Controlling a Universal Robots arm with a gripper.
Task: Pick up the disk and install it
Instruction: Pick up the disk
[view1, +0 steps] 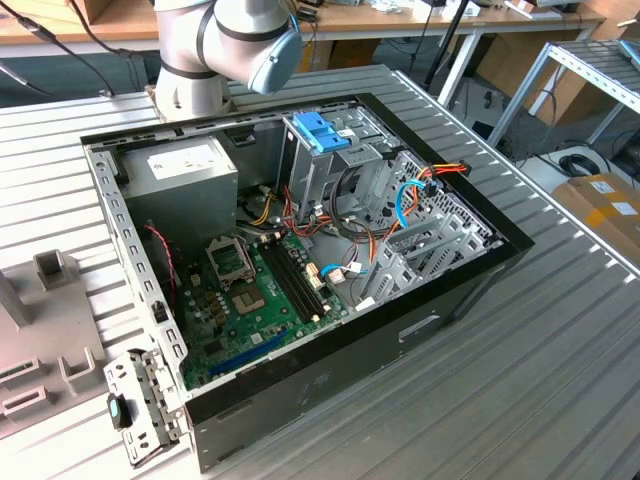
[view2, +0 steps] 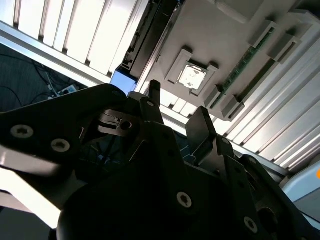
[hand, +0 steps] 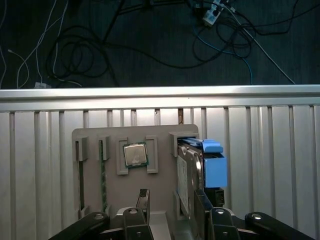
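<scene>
The disk stands on edge in a slot of a grey fixture plate. It is dark metal with a white label and blue plastic rails. In the second wrist view the disk shows as a dark slab with a blue end. My gripper hovers over the plate's near side, open, with one fingertip over the plate and the other by the disk's near end. Nothing is held between them. The same open gripper appears in the second wrist view.
The plate also holds a processor chip and memory sticks in their own slots. An open computer case lies on the slatted table, with a blue-handled drive cage and a grey power supply inside. Cables trail on the floor beyond the table edge.
</scene>
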